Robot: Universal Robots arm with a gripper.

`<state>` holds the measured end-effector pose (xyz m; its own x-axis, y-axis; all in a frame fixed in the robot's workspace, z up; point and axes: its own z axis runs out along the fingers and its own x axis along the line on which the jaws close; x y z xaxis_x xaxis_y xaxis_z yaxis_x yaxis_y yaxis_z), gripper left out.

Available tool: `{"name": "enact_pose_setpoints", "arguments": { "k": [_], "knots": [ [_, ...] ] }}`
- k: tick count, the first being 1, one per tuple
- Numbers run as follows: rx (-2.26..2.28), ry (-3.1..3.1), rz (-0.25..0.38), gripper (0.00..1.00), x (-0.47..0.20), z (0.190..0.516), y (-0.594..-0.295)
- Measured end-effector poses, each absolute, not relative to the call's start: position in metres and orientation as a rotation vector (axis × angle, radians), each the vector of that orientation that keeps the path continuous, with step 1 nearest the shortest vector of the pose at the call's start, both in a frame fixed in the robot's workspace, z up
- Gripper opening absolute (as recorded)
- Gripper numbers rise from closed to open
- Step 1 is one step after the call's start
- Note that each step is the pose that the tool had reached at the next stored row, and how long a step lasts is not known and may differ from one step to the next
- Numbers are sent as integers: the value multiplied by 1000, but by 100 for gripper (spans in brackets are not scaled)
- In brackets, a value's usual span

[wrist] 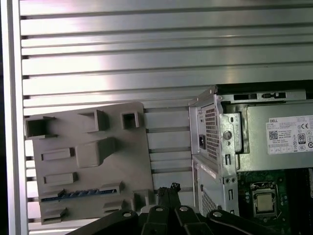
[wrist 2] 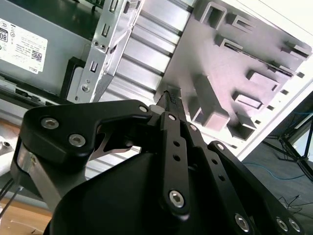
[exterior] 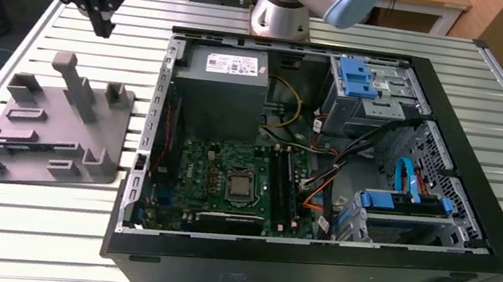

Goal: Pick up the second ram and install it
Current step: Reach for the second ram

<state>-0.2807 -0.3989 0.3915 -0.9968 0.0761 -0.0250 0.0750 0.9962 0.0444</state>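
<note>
A slatted metal bench (exterior: pixel 26 228) carries an open black computer case (exterior: pixel 312 273) and, to the exterior view's left of it, a grey moulded block (exterior: pixel 106 133) with posts and slots.

The exterior view takes in the whole inside of the case: the grey power supply (exterior: pixel 223 97), the green motherboard (exterior: pixel 218 173) with its processor socket (exterior: pixel 239 183) and long memory slots (exterior: pixel 289 186), drive cages with blue latches (exterior: pixel 357 78), and loose cables. The first wrist view catches just a corner of the case, with the power supply (wrist: pixel 279 142) and socket (wrist: pixel 265 202), but looks straight down on the block (wrist: pixel 127 161).

There the second ram (wrist: pixel 78 194) shows as a thin dark strip with a bluish sheen, lying in a long slot near one edge of the block. In the exterior view it is a dark sliver (exterior: pixel 25 148) low on the block.

The hand (exterior: pixel 104 25) hangs above the bench past the block's far side, apart from it. In both wrist views its fingers (wrist 2: pixel 171 96) (wrist: pixel 168 188) are pressed together at the tips and grip nothing.
</note>
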Motion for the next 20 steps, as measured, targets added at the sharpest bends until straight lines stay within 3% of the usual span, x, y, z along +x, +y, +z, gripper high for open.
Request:
{"name": "enact_pose_setpoints", "arguments": {
  "k": [20],
  "knots": [
    [118, 3112, 68, 10, -341, 386, -399]
  ]
}}
